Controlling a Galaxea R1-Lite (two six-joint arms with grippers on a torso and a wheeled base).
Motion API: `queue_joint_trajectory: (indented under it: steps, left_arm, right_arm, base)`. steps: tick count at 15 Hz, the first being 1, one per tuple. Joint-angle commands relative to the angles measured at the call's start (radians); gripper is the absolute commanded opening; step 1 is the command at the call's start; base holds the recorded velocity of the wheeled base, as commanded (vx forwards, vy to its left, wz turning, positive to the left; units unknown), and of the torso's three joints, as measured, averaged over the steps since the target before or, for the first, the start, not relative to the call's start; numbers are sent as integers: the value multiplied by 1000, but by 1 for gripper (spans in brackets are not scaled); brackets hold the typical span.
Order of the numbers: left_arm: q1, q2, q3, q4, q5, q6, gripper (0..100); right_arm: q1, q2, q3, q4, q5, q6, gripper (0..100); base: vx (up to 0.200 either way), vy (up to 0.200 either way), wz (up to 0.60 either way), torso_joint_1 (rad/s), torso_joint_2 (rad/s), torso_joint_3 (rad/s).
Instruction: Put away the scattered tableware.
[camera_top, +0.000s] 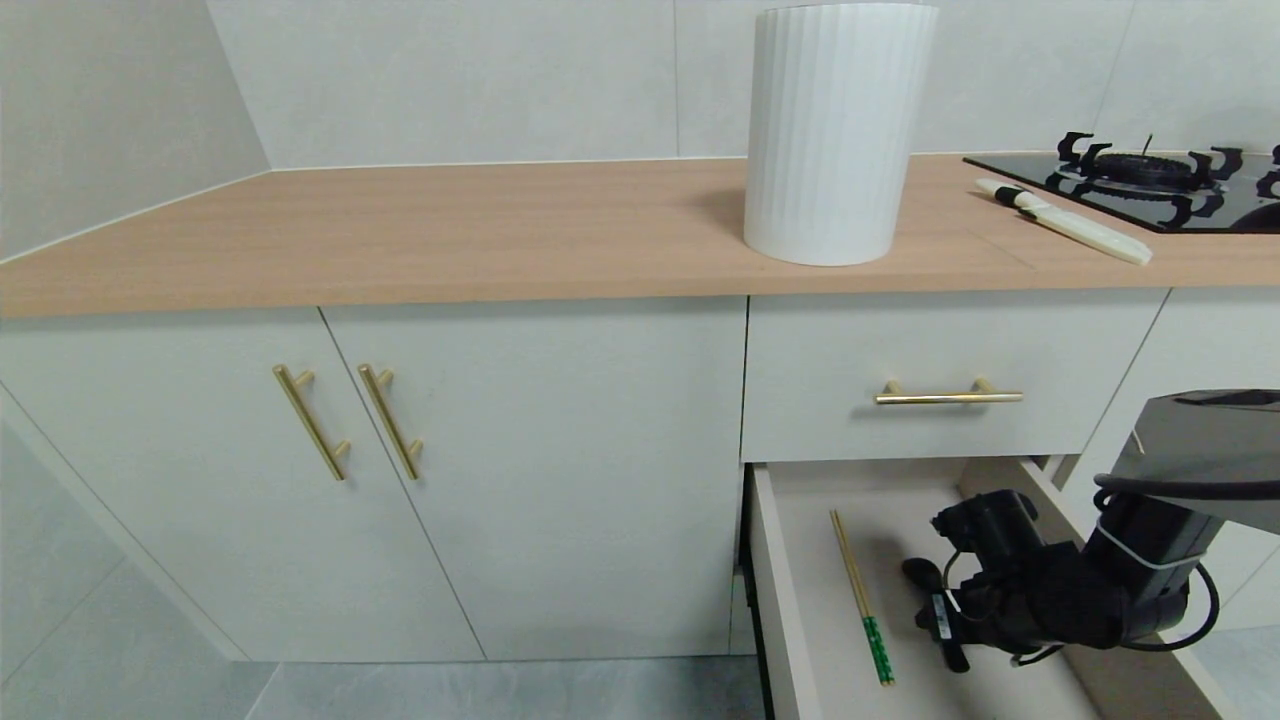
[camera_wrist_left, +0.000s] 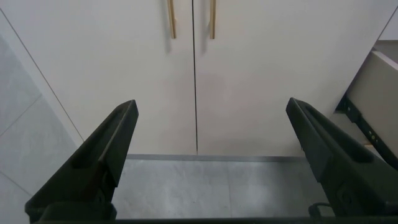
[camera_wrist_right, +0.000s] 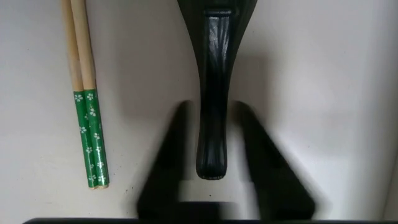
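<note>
Inside the pulled-out pale lower drawer, the right gripper straddles the handle of a black plastic spoon. Its fingers are narrowly parted, a sliver of drawer floor showing on each side, and grip nothing. The right wrist camera shows that gap, while in the head camera the gripper's body covers the handle. Beside the spoon lie two wooden chopsticks with green flowered ends, touching each other. The left gripper hangs wide open, holding nothing, before two white cabinet doors. On the wooden countertop stand one white ribbed cylinder, one cream-bladed knife and one black gas hob.
</note>
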Motion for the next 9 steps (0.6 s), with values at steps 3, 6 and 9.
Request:
queue_joint_trajectory:
  steps: [3,6,9]
  left_arm:
    - [0,0,0,0,1,0,100]
    - [0,0,0,0,0,0,100]
    - [0,0,0,0,0,0,100]
  right_arm:
    - [2,-11,1,0,-4,1,100]
    - [2,-101,41,-2,-13,0,100]
    - [16,-388,121,12,-2,-6,100]
  base:
    - [0,0,0,0,0,0]
    - [0,0,0,0,0,0]
    - [0,0,0,0,0,0]
